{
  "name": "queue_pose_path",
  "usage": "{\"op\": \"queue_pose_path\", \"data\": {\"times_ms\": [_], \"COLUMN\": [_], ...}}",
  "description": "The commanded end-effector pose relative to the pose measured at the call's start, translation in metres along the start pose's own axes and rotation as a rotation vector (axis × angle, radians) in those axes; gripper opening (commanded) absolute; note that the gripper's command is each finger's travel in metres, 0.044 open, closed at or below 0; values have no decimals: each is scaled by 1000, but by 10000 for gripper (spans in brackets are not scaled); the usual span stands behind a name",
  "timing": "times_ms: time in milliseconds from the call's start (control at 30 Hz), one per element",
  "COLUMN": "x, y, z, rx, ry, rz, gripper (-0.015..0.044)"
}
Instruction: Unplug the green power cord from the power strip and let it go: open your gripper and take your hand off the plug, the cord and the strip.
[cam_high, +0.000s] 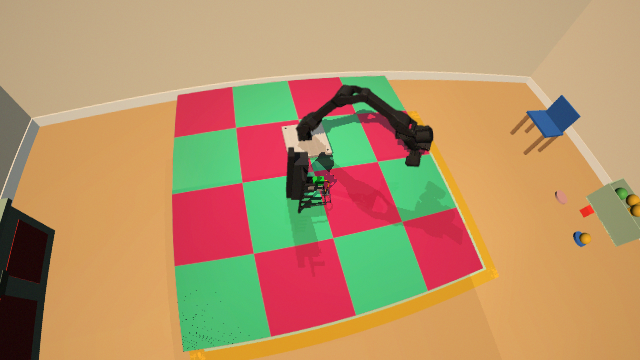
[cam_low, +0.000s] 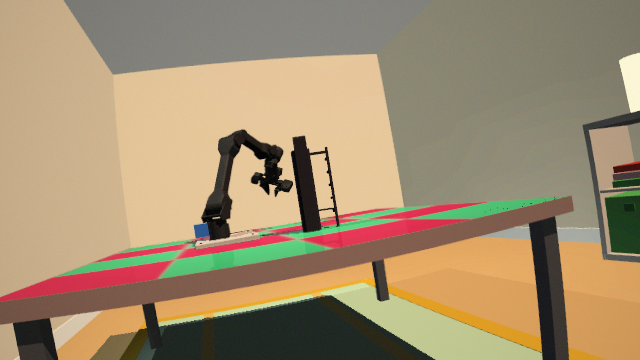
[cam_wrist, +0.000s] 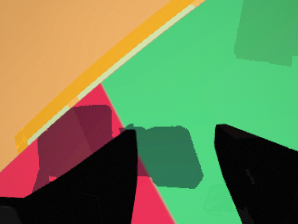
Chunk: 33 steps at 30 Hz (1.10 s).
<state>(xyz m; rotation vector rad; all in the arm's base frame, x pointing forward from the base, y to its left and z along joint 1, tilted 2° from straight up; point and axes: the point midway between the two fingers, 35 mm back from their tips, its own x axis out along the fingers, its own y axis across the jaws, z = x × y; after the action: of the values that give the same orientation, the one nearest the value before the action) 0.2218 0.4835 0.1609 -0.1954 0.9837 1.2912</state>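
The two black pointed fingers are being held partly closed, and nothing is being gripped between them. In the wrist view the red and green checked table top (cam_wrist: 220, 50) is being seen through the gap, with a dark shadow on it. The black gripper (cam_high: 414, 159) is being held in the air, out at about three o'clock from the arm's pale base plate (cam_high: 320, 146) in the top view. It is being kept well apart from the plug.

The small bright green plug (cam_high: 318, 178) is being seen at about six o'clock from the base plate. It is sitting beside the tall black upright power strip (cam_high: 296, 176), next to a thin black ladder-like rack (cam_high: 316, 196). Whether it is pushed fully into the strip cannot be told, because it is too small. The green cord itself is not being made out.

By the look of it, the task is only being started. The plug is not yet being touched. The reaching, the gripping, the pulling out and the letting go are all being left to do.
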Motion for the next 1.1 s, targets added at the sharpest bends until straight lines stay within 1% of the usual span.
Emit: {"op": "queue_pose_path", "data": {"times_ms": [0,200,367,533,700,767,1067], "x": [-37,-100,-160,-221,-277,-284,-284], "y": [-61,-139,-188,-215,-222,-222,-223], "z": [-17,-57,-106,-162,-219,-227,-226], "rx": [-84,-204,-297,-377,-444,-452,-452], "ry": [56,204,379,571,750,772,772], "rz": [-139,-299,-374,-374,-298,-282,-282], "gripper": [160,160,160,160,160,160,160]}}
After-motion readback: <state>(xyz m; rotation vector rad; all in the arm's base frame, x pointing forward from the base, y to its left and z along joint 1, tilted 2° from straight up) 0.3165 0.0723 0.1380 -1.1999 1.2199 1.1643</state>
